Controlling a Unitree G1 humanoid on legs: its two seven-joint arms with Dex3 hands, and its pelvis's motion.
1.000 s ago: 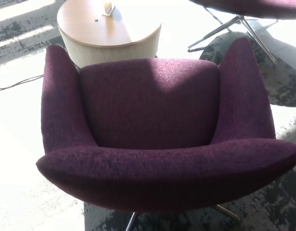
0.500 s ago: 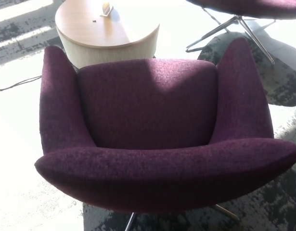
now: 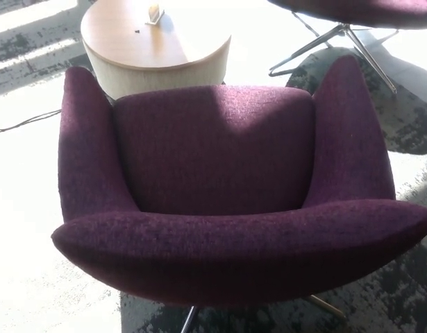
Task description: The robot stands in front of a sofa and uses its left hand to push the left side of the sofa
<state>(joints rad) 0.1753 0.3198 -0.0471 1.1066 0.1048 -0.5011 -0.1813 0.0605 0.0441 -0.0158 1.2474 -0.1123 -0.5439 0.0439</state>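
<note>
Neither robot hand shows, so their state is unknown. The purple woven-fabric sofa point(image 3: 220, 187) looks padded, heavy; its left armrest point(image 3: 88, 146) suits a flat push.

The sofa point(image 3: 220, 173) is a single-seat unit upholstered in dark purple woven fabric, viewed from above and behind its backrest, which runs as a broad curved band across the lower part of the view. Two tapered armrests rise on either side of the rectangular seat cushion, the far part of which is sunlit while the rest is shaded. Thin metal legs show beneath the backrest, standing on the floor.
</note>
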